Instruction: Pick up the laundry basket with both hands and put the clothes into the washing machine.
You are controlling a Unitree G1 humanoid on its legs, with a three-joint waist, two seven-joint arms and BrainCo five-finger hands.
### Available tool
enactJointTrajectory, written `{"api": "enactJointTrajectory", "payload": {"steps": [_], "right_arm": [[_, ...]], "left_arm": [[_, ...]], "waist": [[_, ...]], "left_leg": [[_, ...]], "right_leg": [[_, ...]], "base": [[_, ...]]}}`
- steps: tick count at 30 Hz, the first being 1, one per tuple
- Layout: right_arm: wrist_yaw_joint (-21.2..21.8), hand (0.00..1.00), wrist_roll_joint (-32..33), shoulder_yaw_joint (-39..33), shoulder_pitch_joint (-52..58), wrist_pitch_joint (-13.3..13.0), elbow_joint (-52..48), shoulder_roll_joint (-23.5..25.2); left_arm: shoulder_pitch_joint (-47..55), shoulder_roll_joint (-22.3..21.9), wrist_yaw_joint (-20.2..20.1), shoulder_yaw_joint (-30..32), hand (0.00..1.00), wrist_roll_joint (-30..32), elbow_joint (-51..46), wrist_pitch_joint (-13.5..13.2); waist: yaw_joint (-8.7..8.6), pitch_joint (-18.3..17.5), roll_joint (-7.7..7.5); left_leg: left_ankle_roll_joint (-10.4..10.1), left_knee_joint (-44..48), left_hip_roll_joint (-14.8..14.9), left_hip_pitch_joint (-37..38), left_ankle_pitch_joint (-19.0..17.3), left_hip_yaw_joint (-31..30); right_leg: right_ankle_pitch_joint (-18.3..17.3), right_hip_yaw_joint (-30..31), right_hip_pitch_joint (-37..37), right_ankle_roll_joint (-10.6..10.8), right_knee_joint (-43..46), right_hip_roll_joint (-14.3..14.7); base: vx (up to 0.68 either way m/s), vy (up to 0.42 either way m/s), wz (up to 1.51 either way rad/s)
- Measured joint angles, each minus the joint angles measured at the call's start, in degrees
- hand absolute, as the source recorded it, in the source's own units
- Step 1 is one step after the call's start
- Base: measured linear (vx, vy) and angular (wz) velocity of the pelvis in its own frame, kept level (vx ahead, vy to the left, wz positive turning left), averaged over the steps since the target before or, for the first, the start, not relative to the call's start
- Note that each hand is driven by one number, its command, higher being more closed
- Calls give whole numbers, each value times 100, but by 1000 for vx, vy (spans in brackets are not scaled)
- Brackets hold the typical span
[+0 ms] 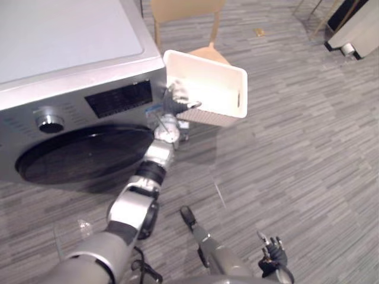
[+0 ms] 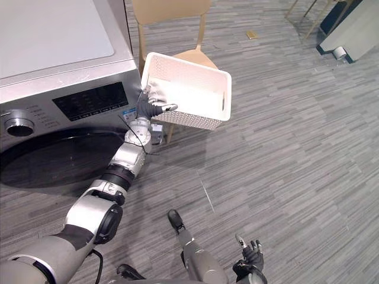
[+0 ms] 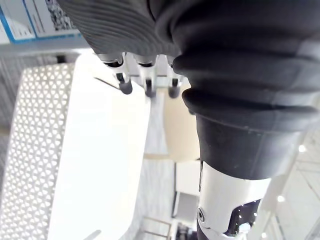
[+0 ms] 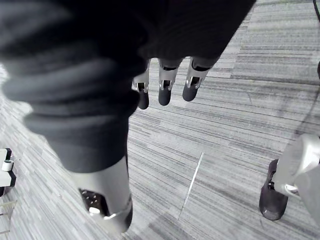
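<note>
A white perforated laundry basket rests on a chair beside the silver washing machine, its opening turned toward me and its inside showing plain white walls. My left hand is open at the basket's near rim, with the fingers stretched over the edge. The machine's dark round door faces the floor area in front of me. My right hand hangs low over the floor, apart from the basket, its fingers relaxed and holding nothing.
A light wooden chair stands under the basket. A white appliance sits at the far right. Grey striped carpet stretches to the right of the machine.
</note>
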Motion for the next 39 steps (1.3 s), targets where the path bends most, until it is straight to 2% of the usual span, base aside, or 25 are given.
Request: {"api": "enactJointTrajectory", "payload": {"steps": [1, 2, 3, 4, 7, 8, 9, 10, 13, 17, 20, 21, 22, 25, 26, 27, 36, 38, 39], "right_arm": [[0, 0, 0, -22, -20, 0, 0, 2], [-2, 0, -1, -104, -65, 1, 47, 7], [-2, 0, -3, -136, -93, 3, 80, 7], [-7, 0, -4, -161, -107, 5, 160, 9], [-7, 0, -54, -250, -109, 24, 404, -10], [-12, 0, -69, -332, -113, 25, 486, -18], [-15, 0, -80, -383, -105, 31, 607, -14], [-20, 0, -95, -441, -110, 33, 734, -44], [-17, 0, -144, -559, -142, 68, 1133, -182], [-28, 0, -255, -607, -427, 202, 1940, -373], [-33, 0, -300, -603, -563, 305, 2227, -479], [-33, 0, -303, -603, -591, 314, 2284, -495], [-34, 0, -318, -604, -642, 349, 2439, -532], [-23, 0, -429, -611, -696, 436, 2620, -564], [-20, 0, -491, -614, -717, 473, 2754, -619], [-22, 0, -508, -623, -731, 506, 2796, -638], [-11, 0, -587, -583, -803, 655, 2879, -654], [-9, 0, -742, -575, -763, 659, 2922, -671], [-10, 0, -762, -576, -774, 672, 3060, -683]], "left_arm": [[86, -39, 2, 7, 0, -32, -117, -4], [493, -177, 23, 25, 0, -26, -399, -108], [684, -232, 27, 23, 0, -7, -469, -160], [1171, -365, 62, 23, 0, 43, -532, -209], [2475, -622, 96, 7, 0, 192, -540, -243], [2891, -692, 76, -3, 0, 259, -539, -243], [3427, -715, 6, -8, 0, 280, -535, -242], [3922, -666, -39, 2, 0, 376, -523, -244], [4930, -454, -239, 79, 0, 676, -85, -266], [5608, -265, -670, 197, 0, 1157, 1012, -217], [5766, -189, -906, 578, 0, 1516, 1580, -163], [5755, -201, -913, 731, 0, 1506, 1649, -164], [5751, -212, -915, 1180, 0, 1434, 1820, -151], [5744, -170, -916, 1755, 0, 834, 2004, -26], [5747, -124, -935, 1780, 0, 353, 2038, 31], [5746, -126, -953, 1779, 0, 231, 2045, 40], [5546, -135, -1028, 1547, 0, 112, 2042, 0], [5553, -138, -1020, 1589, 0, 99, 2039, 0], [5584, -153, -1013, 1759, 0, 45, 2017, 0]], "waist": [[2, 15, 47], [48, 7, 186], [59, 27, 250], [75, 20, 361], [161, -76, 521], [234, -103, 558], [377, -131, 584], [521, -188, 586], [665, -441, 581], [706, -639, 565], [861, -672, 555], [859, -673, 554], [862, -678, 547], [862, -755, 503], [864, -779, 467], [862, -775, 457], [829, -750, 357], [832, -750, 357], [837, -695, 402]], "left_leg": [[1, -32, -8, 34, 1, 0], [-16, -204, -79, 183, 27, 2], [-20, -281, -107, 265, 60, -3], [-3, -476, -204, 444, 122, -68], [29, -823, -413, 750, 254, -370], [48, -929, -469, 822, 297, -496], [76, -1028, -538, 905, 359, -702], [98, -1147, -623, 935, 443, -873], [187, -1467, -897, 949, 642, -1339], [307, -1708, -1160, 958, 754, -1728], [365, -1800, -1357, 1005, 795, -1900], [381, -1807, -1407, 1011, 805, -1947], [421, -1862, -1466, 1047, 831, -2022], [455, -1949, -1531, 1107, 855, -2048], [470, -1984, -1590, 1123, 864, -2118], [471, -1987, -1607, 1136, 864, -2136], [522, -1961, -1714, 1264, 877, -2351], [471, -1950, -1648, 1272, 843, -2436], [361, -1558, -1438, 1142, 574, -2482]], "right_leg": [[0, -41, 29, 0, 7, -1], [-7, -129, 99, -4, 68, -4], [-17, -173, 155, -13, 103, -11], [-106, -321, 346, -77, 118, -67], [-561, -685, 683, -159, 372, -228], [-628, -804, 772, -157, 436, -269], [-709, -994, 904, -146, 456, -358], [-750, -1149, 985, -154, 484, -449], [-828, -1527, 1203, -117, 395, -717], [-787, -1816, 1509, -64, 112, -967], [-724, -1868, 1596, 30, 15, -1098], [-709, -1904, 1623, 30, -14, -1123], [-702, -1967, 1680, 32, -31, -1169], [-702, -1981, 1710, 32, -32, -1203], [-702, -1998, 1730, 32, -32, -1246], [-702, -2005, 1749, 32, -32, -1263], [-881, -2078, 1735, 70, 387, -1362], [-923, -2145, 1766, 49, 426, -1341], [-1102, -2156, 1759, -99, 626, -1237]], "base": [[0, 0, 0], [17, -23, 9], [32, -18, 28], [31, 2, 45], [30, 6, 73], [9, 12, 80], [-6, 17, 96], [-18, 34, 89], [-26, 48, 88], [-27, 60, 58], [-34, 56, 17], [-28, 39, 27], [-25, 36, 22], [-44, 28, 8], [-29, 21, 10], [-29, 21, 11], [-54, 11, 6], [-43, -53, 15], [-26, -93, 7]]}}
